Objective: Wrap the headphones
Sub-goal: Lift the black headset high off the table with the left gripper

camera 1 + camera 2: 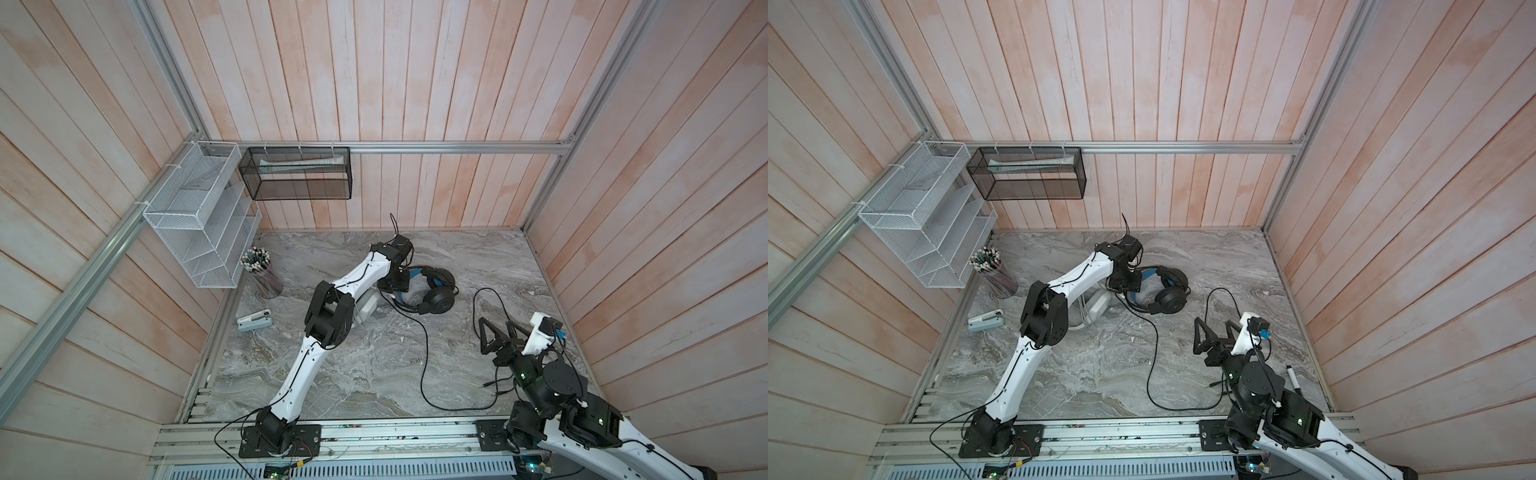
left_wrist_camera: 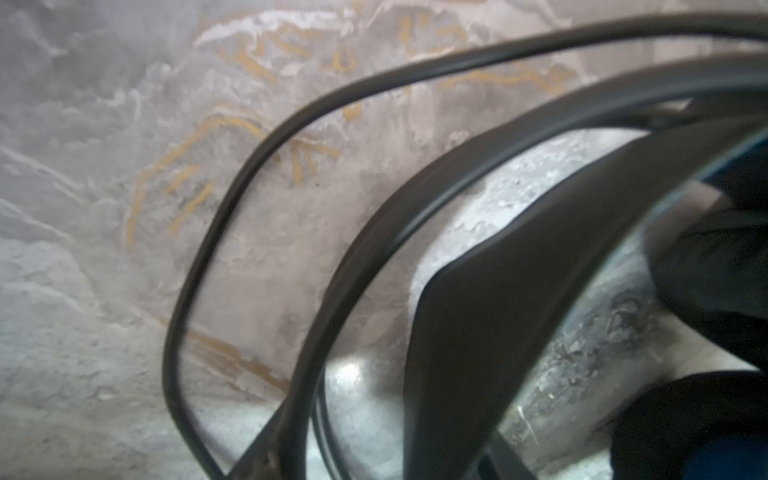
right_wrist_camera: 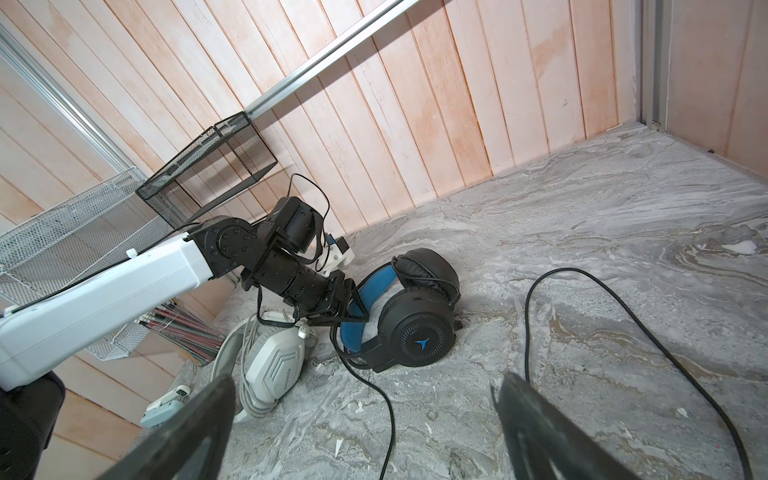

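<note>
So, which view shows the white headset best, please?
Right wrist view: the white headset shows earcup and cable clearly. In both top views the left arm hides most; the left wrist view lacks it.

- Left arm [image 1: 291, 376]: smooth white shell links between chunky black joint housings; a thin black cable [image 1: 300, 365] runs along the white shells.
- One round black joint face [image 3: 226, 245] on this arm carries a ring of small screws.
- Right arm [image 1: 648, 446]: the same white shells and black joints, with a small green light [image 1: 523, 376].
- Right gripper [image 1: 501, 332]: matte black fingers shaped as hollow triangles.
- White camera bracket [image 1: 542, 324] at the right wrist, with a blue connector [image 1: 561, 334].
- Black base plate [image 1: 303, 434] under the left arm, with loose thin wires.
</note>
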